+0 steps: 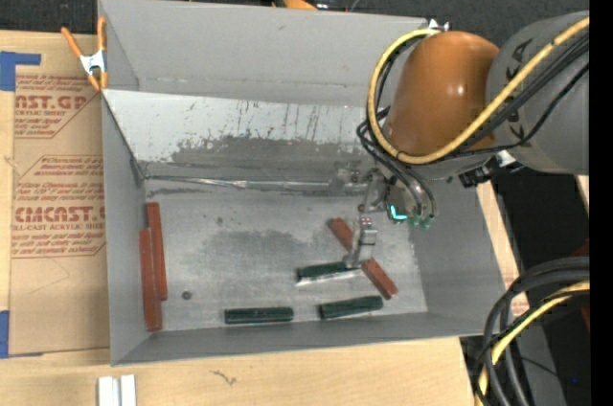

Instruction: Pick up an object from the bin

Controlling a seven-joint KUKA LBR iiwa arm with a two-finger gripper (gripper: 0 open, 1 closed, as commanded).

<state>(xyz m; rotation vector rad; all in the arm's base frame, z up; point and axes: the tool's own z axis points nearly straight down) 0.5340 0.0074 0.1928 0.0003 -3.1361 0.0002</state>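
Just beneath the gripper [364, 246], whose grip state cannot be told, the red-brown stick [381, 280] could be knocked askew by the dark bar [321, 275] touching it

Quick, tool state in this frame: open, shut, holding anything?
Tool: cannot be told; it hangs low over a reddish-brown flat stick near the grey metal bin's front right.
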